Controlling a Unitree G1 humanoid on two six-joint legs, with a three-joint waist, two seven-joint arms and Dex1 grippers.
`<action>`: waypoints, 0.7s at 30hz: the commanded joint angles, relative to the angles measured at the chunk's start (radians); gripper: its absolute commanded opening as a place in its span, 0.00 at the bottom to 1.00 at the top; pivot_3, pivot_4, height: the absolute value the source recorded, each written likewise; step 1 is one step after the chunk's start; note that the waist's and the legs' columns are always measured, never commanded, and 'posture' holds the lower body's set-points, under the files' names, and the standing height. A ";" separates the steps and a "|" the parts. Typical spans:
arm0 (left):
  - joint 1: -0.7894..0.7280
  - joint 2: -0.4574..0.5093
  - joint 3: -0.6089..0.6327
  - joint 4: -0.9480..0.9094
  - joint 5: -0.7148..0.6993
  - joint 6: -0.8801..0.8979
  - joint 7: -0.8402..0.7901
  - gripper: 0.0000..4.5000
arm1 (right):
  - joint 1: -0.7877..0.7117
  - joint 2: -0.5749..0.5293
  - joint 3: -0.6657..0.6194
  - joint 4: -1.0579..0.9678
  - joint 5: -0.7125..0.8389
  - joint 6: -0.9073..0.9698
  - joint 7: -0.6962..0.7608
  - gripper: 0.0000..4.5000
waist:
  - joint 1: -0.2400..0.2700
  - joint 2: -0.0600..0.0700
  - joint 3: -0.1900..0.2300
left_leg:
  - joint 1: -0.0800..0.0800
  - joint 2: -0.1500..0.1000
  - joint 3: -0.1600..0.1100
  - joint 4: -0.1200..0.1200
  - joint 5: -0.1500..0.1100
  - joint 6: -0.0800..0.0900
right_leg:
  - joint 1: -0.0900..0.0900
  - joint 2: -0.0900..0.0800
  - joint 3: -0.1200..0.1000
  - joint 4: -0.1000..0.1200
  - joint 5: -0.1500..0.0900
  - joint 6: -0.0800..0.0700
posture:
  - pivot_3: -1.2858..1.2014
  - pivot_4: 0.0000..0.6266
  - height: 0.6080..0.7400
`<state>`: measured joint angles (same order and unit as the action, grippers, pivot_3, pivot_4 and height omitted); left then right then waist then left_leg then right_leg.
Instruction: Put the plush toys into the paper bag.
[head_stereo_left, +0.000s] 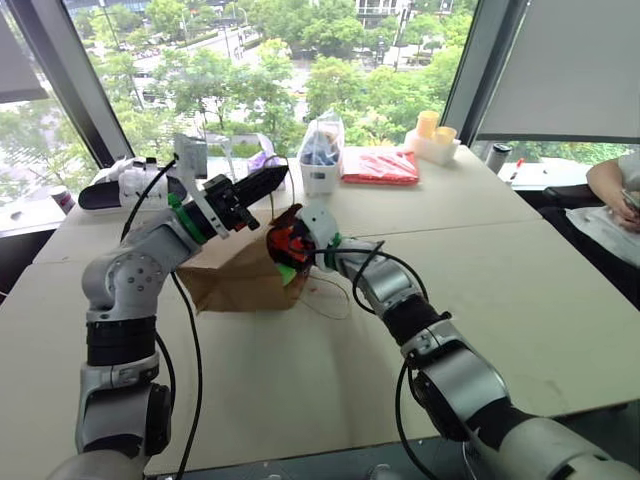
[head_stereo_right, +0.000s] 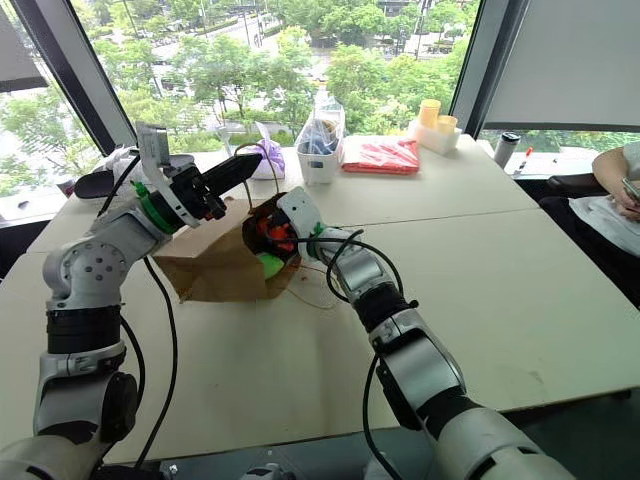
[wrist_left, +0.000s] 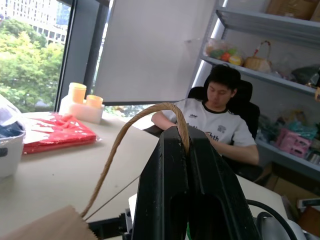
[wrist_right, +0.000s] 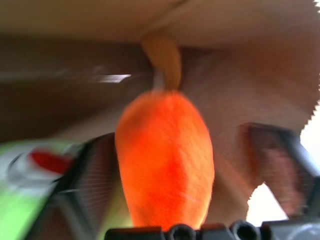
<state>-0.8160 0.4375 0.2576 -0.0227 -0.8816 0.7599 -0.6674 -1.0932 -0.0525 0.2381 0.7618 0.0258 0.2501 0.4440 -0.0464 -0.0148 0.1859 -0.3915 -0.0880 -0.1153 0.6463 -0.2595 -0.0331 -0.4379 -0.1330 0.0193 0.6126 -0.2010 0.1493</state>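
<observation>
The brown paper bag (head_stereo_left: 235, 280) lies on its side on the table with its mouth turned toward my right arm. My left gripper (wrist_left: 182, 132) is shut on the bag's tan cord handle (wrist_left: 125, 135) and holds it up above the bag. My right gripper (wrist_right: 185, 137) is inside the bag's mouth and stands open. The orange plush toy (wrist_right: 165, 160) sits between its spread fingers, clear of the finger (wrist_right: 280, 165) on one side. The green plush toy (head_stereo_left: 288, 272), with its red-and-white face, lies beside the orange one at the lower edge of the mouth.
At the table's far edge are a white tub with a clear bag of blue items (head_stereo_left: 320, 160), a red packet (head_stereo_left: 380, 165), yellow cups (head_stereo_left: 435, 135) and a purple pouch (head_stereo_right: 268, 160). A person (head_stereo_left: 615, 190) sits at the right. A black-and-white object (head_stereo_left: 120, 185) lies far left.
</observation>
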 joint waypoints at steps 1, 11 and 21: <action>-0.002 0.012 0.030 -0.050 -0.032 0.002 0.008 0.00 | -0.038 0.016 -0.022 -0.013 -0.008 -0.038 0.011 0.99 | -0.002 0.000 0.000 | 0.000 0.000 0.000 0.000 0.000 0.000 | 0.000 0.000 0.000 0.000 0.000 0.000 | 0.52 0.24 1.00; 0.012 0.038 0.029 -0.001 0.002 -0.030 -0.014 0.00 | 0.248 -0.311 -0.128 -0.938 0.151 0.525 0.197 0.99 | 0.010 0.000 0.000 | -0.004 -0.001 0.000 0.002 0.000 0.000 | -0.002 -0.001 0.000 0.000 0.000 0.000 | 0.52 0.24 1.00; -0.006 0.038 0.021 0.037 0.021 -0.054 -0.036 0.00 | 0.556 -0.390 -0.225 -1.220 0.281 0.842 0.127 0.99 | 0.009 0.000 0.000 | -0.001 0.000 0.001 0.002 -0.004 0.006 | -0.001 0.000 0.000 0.000 0.000 0.000 | 0.52 0.24 1.00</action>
<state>-0.7929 0.4670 0.2609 0.0293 -0.8591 0.7299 -0.6932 -0.5600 -0.4502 -0.0004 -0.4249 0.2996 1.0929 0.5887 -0.0371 -0.0147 0.1859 -0.3926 -0.0880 -0.1142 0.6481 -0.2631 -0.0267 -0.4384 -0.1332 0.0197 0.6127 -0.2011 0.1493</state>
